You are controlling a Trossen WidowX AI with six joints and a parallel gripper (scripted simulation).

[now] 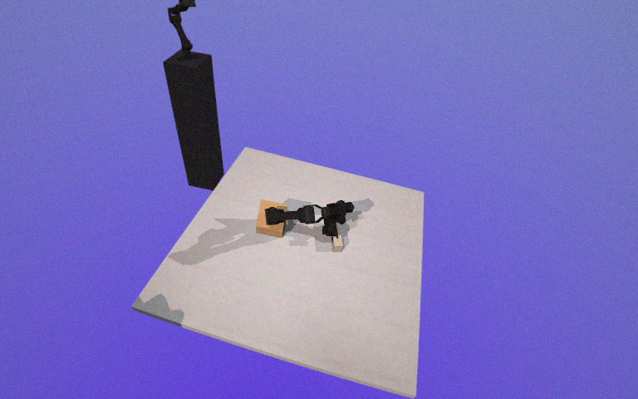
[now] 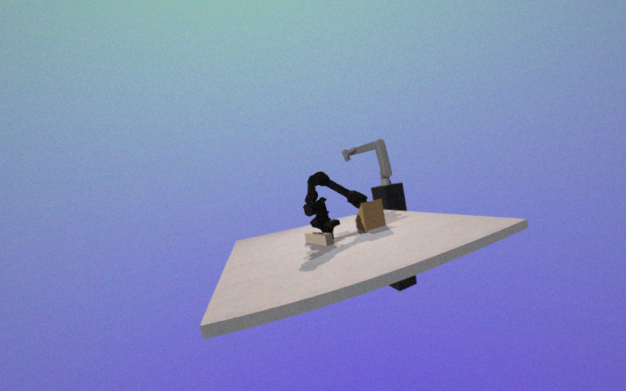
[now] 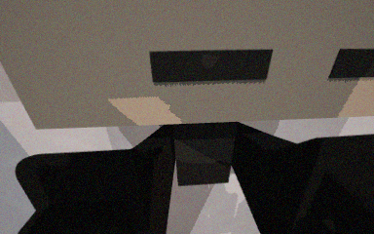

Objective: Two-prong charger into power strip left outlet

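Note:
The beige power strip point(image 1: 337, 245) point(image 2: 317, 239) point(image 3: 93, 54) lies on the table top. In the wrist view one dark outlet slot point(image 3: 180, 68) shows whole near its middle, and a second slot point(image 3: 357, 63) is cut off by the right edge. My gripper point(image 2: 328, 234) point(image 3: 198, 125) is shut on the dark charger point(image 3: 204, 168), a small block between the fingers. In the wrist view fingers and charger lie just below the strip's near long edge, beside the whole slot and not over it. Their height against the strip cannot be told. The prongs are not visible.
My arm's base stands on an orange-brown block point(image 1: 270, 230) point(image 2: 374, 215) on the pale table top point(image 1: 302, 296) point(image 2: 267, 285). Another arm point(image 1: 180, 32) point(image 2: 382, 160) stands on a dark pillar point(image 1: 193, 123) point(image 2: 390, 195) beyond the table's edge.

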